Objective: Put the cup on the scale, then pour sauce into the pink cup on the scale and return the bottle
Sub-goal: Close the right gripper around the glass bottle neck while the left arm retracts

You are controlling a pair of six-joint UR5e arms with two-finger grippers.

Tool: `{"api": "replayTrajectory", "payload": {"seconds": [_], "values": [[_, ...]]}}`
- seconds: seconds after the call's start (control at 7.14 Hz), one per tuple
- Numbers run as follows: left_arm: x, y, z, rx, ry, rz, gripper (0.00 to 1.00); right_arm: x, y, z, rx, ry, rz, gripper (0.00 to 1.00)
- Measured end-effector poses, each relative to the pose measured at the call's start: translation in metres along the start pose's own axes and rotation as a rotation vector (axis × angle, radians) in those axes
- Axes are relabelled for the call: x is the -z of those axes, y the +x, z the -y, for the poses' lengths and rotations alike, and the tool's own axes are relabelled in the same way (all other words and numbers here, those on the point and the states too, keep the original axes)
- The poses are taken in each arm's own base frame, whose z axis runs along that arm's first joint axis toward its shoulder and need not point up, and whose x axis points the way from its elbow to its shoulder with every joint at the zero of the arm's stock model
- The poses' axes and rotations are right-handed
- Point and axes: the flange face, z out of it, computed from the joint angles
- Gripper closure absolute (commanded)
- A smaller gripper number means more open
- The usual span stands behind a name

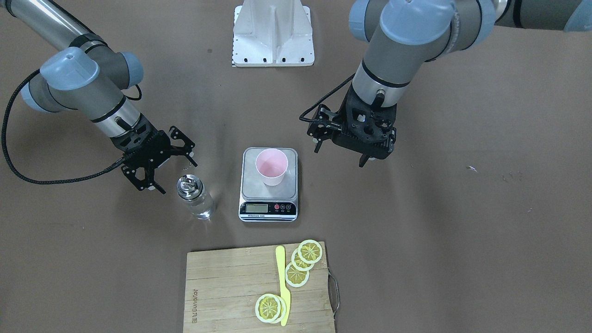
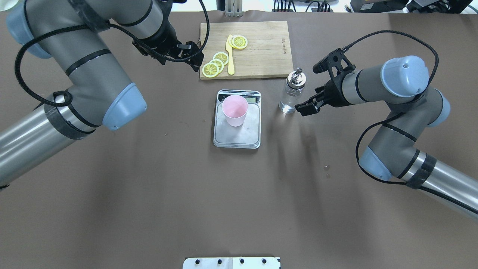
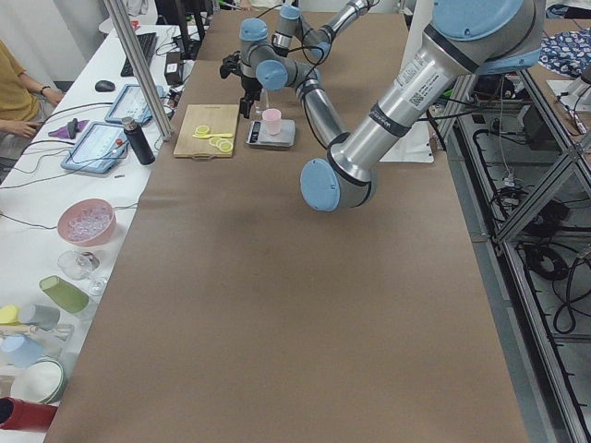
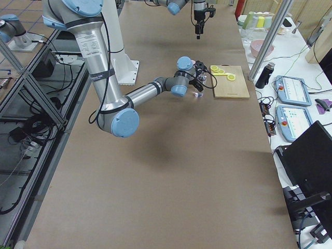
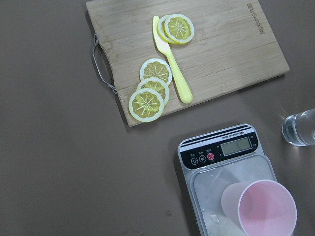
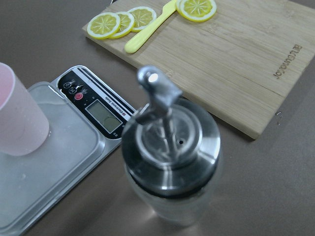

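Brown table [image 2: 149,186], itemised from the scale [image 1: 268,185]: on its platform we log the pink cup [image 1: 272,166], upright; beside it the bottle [image 1: 196,196], clear sauce [image 1: 202,208] inside. Right gripper [image 2: 305,89], fingers spread, just beside the bottle; left gripper [image 1: 341,156], likewise released, high on the scale's other side. Front and wrist views show us the display [image 5: 235,146] whole; overhead, the cup partly hides it.

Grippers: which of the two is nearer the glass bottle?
The right gripper: it sits open right beside the bottle, while the left gripper hangs beyond the scale's far side.
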Motion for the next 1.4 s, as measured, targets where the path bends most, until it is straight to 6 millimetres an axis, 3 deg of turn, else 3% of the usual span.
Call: {"api": "replayTrajectory", "payload": {"seconds": [0.42, 0.7, 1.12, 1.4], "values": [[0.014, -0.047, -0.036, -0.050, 0.023, 0.022, 0.03, 0.000, -0.003, 0.007, -0.004, 0.029, -0.027, 0.00], [0.016, -0.081, -0.049, -0.056, 0.030, 0.050, 0.03, -0.003, -0.006, 0.006, -0.002, 0.034, -0.037, 0.00], [0.010, -0.149, -0.072, -0.077, 0.066, 0.080, 0.03, -0.012, -0.012, 0.001, 0.003, 0.036, -0.057, 0.00], [0.014, -0.173, -0.077, -0.079, 0.087, 0.096, 0.03, -0.022, -0.010, -0.004, -0.002, 0.053, -0.060, 0.00]]}}
